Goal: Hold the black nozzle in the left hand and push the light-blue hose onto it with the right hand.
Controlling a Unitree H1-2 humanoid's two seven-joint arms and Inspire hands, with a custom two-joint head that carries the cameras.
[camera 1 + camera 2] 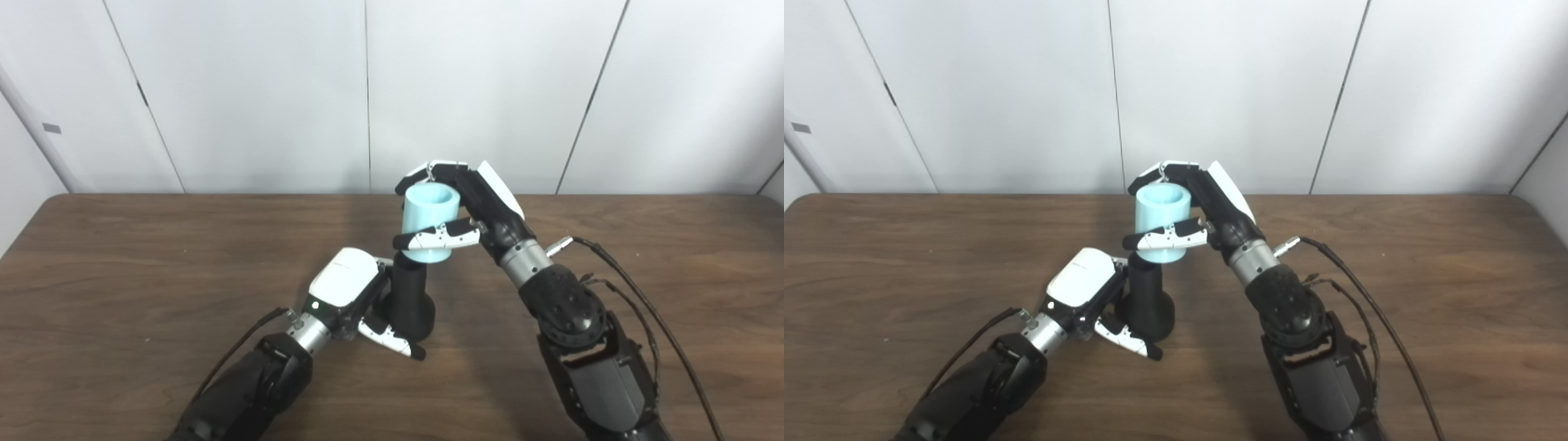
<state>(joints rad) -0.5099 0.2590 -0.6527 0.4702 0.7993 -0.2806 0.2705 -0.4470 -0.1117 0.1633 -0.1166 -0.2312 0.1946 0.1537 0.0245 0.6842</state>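
Hose (430, 223) is clamped in right hand (471, 208), sat straight above upright nozzle (409, 300), which is gripped by left hand (349, 294).

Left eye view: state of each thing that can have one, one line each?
black nozzle: upright on the table, wide base down, gripped low.
light-blue hose: upright, open end up, its lower end over the nozzle's top.
left hand: shut on the nozzle's base.
right hand: shut on the hose, fingers behind, thumb across the front.
table: bearing the nozzle.
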